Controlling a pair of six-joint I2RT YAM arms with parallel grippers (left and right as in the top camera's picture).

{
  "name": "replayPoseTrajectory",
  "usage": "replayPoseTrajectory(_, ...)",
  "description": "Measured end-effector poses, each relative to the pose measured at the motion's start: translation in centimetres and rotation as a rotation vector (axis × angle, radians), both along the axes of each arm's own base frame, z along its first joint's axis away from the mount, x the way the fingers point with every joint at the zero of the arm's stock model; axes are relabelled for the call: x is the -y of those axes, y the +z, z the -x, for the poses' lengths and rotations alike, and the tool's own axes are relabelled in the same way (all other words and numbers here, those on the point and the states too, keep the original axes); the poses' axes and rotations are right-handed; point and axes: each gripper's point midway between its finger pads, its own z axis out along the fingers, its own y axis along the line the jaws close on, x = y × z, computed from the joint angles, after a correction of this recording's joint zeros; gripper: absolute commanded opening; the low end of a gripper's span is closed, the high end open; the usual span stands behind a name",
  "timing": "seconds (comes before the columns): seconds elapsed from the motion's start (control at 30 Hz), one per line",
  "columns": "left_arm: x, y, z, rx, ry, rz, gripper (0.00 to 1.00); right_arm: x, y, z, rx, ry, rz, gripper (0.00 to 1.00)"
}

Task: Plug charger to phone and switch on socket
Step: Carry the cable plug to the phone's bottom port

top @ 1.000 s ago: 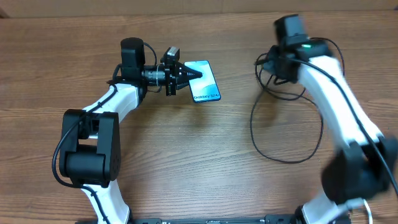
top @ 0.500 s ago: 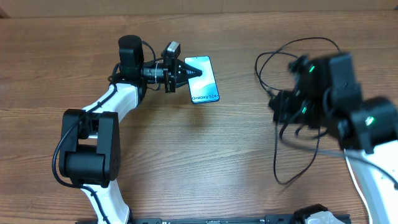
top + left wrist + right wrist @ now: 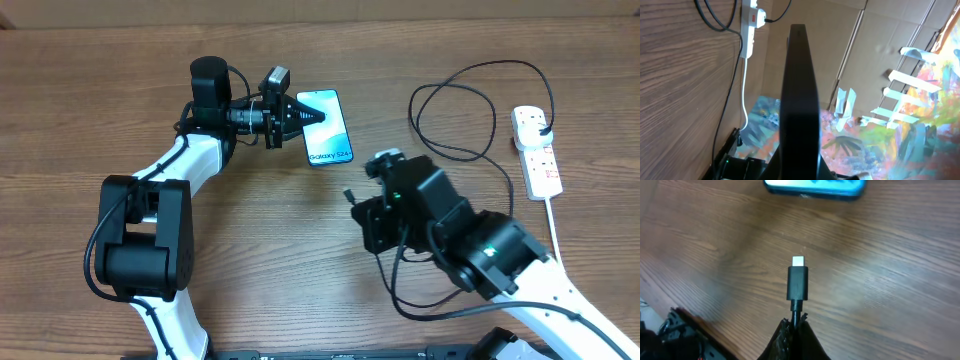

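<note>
The right gripper (image 3: 795, 329) is now hovering over the middle of the brown wooden table (image 3: 250, 262) after swinging in from the far right. It's clamping the long thin black charger cable (image 3: 470, 92) just behind its small silver-ended plug tip (image 3: 797, 274). That plug is pointing at the near edge of the slim blue-screened Galaxy phone (image 3: 327, 128), near it but not touching. The left gripper (image 3: 300, 114) is still pinching the phone's left side, holding it steady, so insertion looks like the next step. The narrow white power strip (image 3: 536, 150) is sitting at the far right, well apart. Loose cable loops are trailing under the right arm and might snag.
</note>
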Motion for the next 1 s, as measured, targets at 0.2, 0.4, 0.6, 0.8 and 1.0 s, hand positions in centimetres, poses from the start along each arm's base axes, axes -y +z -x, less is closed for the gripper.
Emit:
replayPoseTrajectory(0.2, 0.0, 0.0, 0.0, 0.000, 0.000, 0.000, 0.04, -1.6, -1.1, -1.9, 0.012, -0.022, -0.003, 0.04)
replayPoseTrajectory(0.4, 0.0, 0.0, 0.0, 0.001, 0.000, 0.000, 0.04, -2.1, -0.4, -3.1, 0.044, -0.060, -0.038, 0.04)
replayPoseTrajectory(0.6, 0.0, 0.0, 0.0, 0.001, 0.000, 0.000, 0.04, -1.9, -0.4, -3.3, 0.033, -0.097, -0.048, 0.04)
replayPoseTrajectory(0.8, 0.0, 0.0, 0.0, 0.000, 0.000, 0.000, 0.04, -1.6, -0.4, -3.6, 0.043, -0.123, -0.040, 0.04)
replayPoseTrajectory(1.0, 0.0, 0.0, 0.0, 0.000, 0.000, 0.000, 0.04, -1.5, -0.4, -3.7, 0.048, -0.128, -0.036, 0.04)
